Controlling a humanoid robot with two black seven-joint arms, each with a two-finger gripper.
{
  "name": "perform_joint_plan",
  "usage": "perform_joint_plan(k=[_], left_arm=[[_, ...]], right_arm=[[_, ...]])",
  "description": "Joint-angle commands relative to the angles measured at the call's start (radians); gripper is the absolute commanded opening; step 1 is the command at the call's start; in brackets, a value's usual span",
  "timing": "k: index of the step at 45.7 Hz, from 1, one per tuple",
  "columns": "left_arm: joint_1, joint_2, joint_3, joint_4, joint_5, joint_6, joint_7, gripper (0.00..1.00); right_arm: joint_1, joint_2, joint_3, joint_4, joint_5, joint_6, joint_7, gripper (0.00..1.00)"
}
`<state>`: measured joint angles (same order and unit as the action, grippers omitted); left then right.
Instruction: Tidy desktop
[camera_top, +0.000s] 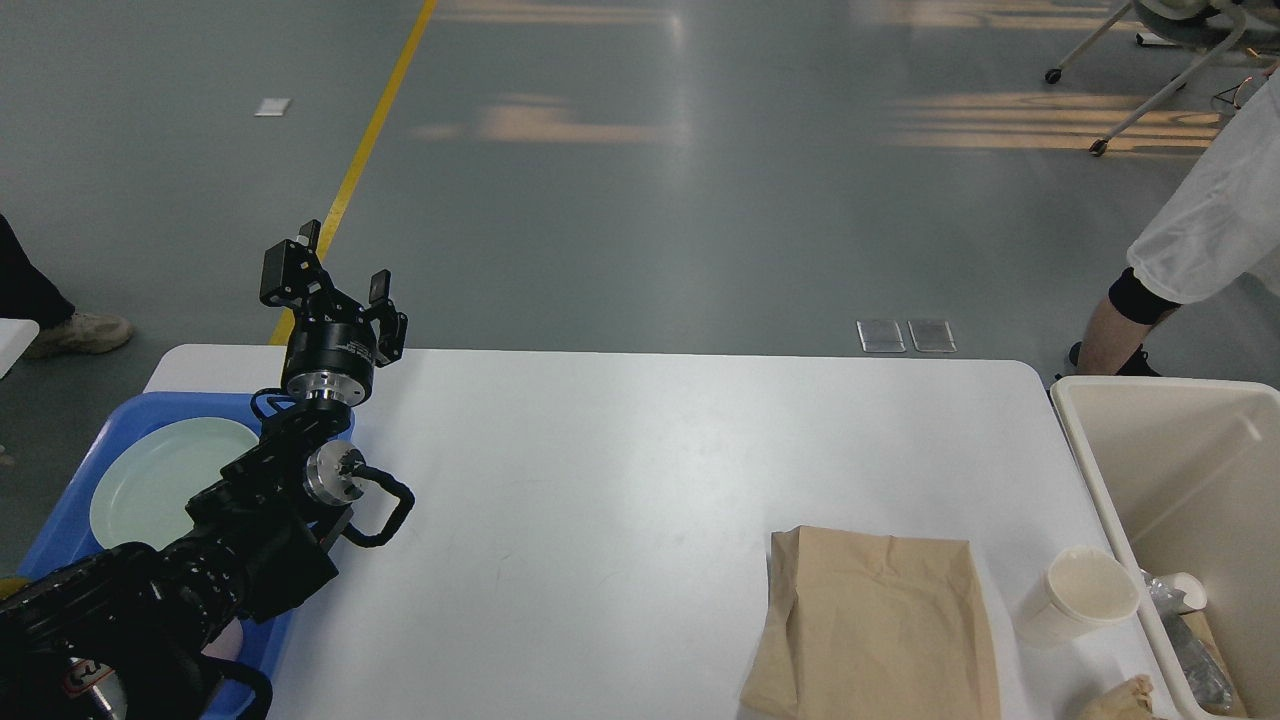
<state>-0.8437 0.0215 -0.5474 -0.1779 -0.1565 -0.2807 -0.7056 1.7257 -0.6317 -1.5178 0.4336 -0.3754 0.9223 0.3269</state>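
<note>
The desktop (620, 460) is a large white tabletop with rounded corners. A flat brown paper bag (875, 625) lies at its front right. A white paper cup (1080, 597) stands next to the bag, its mouth facing up. My left gripper (328, 270) is open and empty, held upright above the table's far left corner. My right arm and gripper are out of view, and so is the clear glass it held.
A blue tray (62, 520) with a pale green plate (165, 480) sits at the left edge. A beige bin (1200, 500) stands at the right with trash inside. A crumpled brown scrap (1125, 697) lies at the front right. A person's leg (1120, 320) is beyond the bin.
</note>
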Motion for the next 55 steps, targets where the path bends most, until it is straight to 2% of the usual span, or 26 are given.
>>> perform_joint_plan(k=[1, 3, 4, 15, 27, 28, 30, 32, 44, 47, 51, 52, 55], left_arm=[[0.0, 0.0, 0.0, 0.0, 0.0, 0.0, 0.0, 0.96], [0.0, 0.0, 0.0, 0.0, 0.0, 0.0, 0.0, 0.96], [0.0, 0.0, 0.0, 0.0, 0.0, 0.0, 0.0, 0.96], [0.0, 0.0, 0.0, 0.0, 0.0, 0.0, 0.0, 0.96], [0.0, 0.0, 0.0, 0.0, 0.0, 0.0, 0.0, 0.96], [0.0, 0.0, 0.0, 0.0, 0.0, 0.0, 0.0, 0.96], [0.0, 0.0, 0.0, 0.0, 0.0, 0.0, 0.0, 0.96], [0.0, 0.0, 0.0, 0.0, 0.0, 0.0, 0.0, 0.96], [0.0, 0.0, 0.0, 0.0, 0.0, 0.0, 0.0, 0.96], [0.0, -0.002, 0.0, 0.0, 0.0, 0.0, 0.0, 0.96], [0.0, 0.0, 0.0, 0.0, 0.0, 0.0, 0.0, 0.96], [0.0, 0.0, 0.0, 0.0, 0.0, 0.0, 0.0, 0.96], [0.0, 0.0, 0.0, 0.0, 0.0, 0.0, 0.0, 0.96]], right_arm=[[-0.124, -0.072, 0.013, -0.032, 0.006, -0.108, 0.0, 0.0], [-0.172, -0.088, 0.014, -0.033, 0.015, -0.155, 0.0, 0.0], [-0.219, -0.104, 0.022, -0.033, 0.024, -0.218, 0.0, 0.0], [-0.457, -0.174, 0.174, -0.035, 0.033, -0.471, -0.002, 0.0], [-0.741, -0.161, 0.435, -0.035, 0.174, -0.741, 0.0, 0.0], [-0.758, -0.155, 0.45, -0.036, 0.182, -0.758, 0.0, 0.03], [-0.788, -0.142, 0.478, -0.044, 0.188, -0.783, 0.0, 0.14], [-0.813, -0.122, 0.496, -0.055, 0.19, -0.796, 0.0, 0.18], [-0.879, -0.069, 0.539, -0.091, 0.196, -0.803, 0.0, 0.19], [-0.879, -0.069, 0.539, -0.091, 0.196, -0.803, 0.0, 0.3], [-0.871, -0.072, 0.538, -0.09, 0.196, -0.803, 0.0, 0.67], [-0.868, -0.071, 0.538, -0.088, 0.196, -0.803, 0.001, 0.73], [-0.862, -0.071, 0.539, -0.078, 0.196, -0.798, 0.001, 0.83]])
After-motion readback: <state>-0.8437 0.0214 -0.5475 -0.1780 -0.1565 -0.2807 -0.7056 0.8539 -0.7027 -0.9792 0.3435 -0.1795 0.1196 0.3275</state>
